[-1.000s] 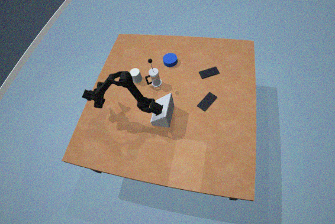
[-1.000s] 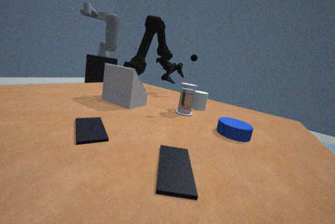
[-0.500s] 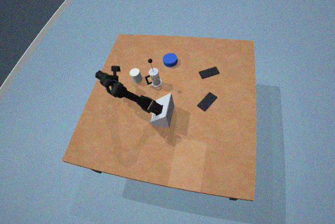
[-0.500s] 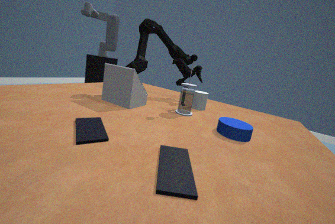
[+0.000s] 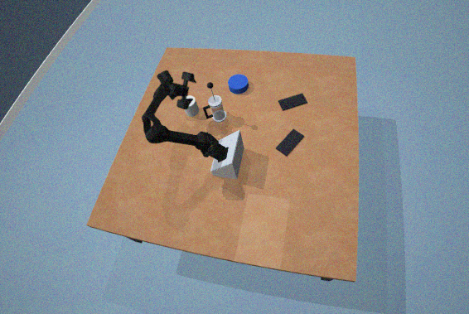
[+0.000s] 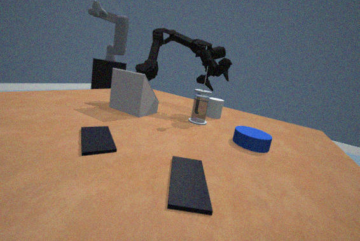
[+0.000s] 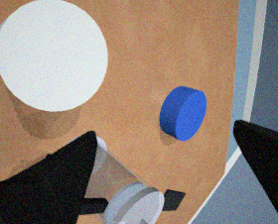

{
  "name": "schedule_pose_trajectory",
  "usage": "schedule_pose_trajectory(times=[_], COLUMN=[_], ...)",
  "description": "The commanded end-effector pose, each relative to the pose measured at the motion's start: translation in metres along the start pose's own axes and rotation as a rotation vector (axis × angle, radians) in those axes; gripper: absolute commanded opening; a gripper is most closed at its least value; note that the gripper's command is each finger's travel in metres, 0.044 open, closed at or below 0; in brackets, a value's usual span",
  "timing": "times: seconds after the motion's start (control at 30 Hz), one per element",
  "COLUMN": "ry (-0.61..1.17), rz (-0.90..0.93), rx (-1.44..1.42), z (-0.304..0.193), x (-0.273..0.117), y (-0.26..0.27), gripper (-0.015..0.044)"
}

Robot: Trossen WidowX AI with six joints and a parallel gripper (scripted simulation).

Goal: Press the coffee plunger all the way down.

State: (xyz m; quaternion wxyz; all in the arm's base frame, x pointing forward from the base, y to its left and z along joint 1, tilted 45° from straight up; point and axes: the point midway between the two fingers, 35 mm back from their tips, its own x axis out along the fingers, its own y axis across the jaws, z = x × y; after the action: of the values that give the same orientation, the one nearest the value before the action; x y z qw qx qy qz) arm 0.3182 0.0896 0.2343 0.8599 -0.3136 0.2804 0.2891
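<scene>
Your black tool is spread wide, nothing between its fingers, hovering above the counter. The clear glass coffee press w/ black handle sits below and off to one side of the tool, upright. Its black-knobbed plunger rod is fully raised, so pressing isn't started.

In the wrist view the press lid is low in the picture, next to one finger, not centred in the gap. The white cylindrical cup stands just beside the press, and the flat blue round puck is further out.

Watch it: in the exterior view the thin rod runs up right by the tool. Come in sideways from here and a finger clips the rod, which would lever the press over or slide it. Descend off-centre and you'd shove the lid or bump the cup. Get over the knob first, then go straight down.
</scene>
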Motion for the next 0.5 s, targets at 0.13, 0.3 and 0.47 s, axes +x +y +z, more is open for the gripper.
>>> schedule_pose_trajectory(times=[0.13, 0.3, 0.47], ry=[0.078, 0.066, 0.004], rz=[0.071, 0.112, 0.21], rx=[0.231, 0.414, 0.585], z=[-0.075, -0.112, -0.135], x=[-0.019, -0.036, -0.049], y=[-0.044, -0.055, -0.05], gripper=[0.044, 0.044, 0.044])
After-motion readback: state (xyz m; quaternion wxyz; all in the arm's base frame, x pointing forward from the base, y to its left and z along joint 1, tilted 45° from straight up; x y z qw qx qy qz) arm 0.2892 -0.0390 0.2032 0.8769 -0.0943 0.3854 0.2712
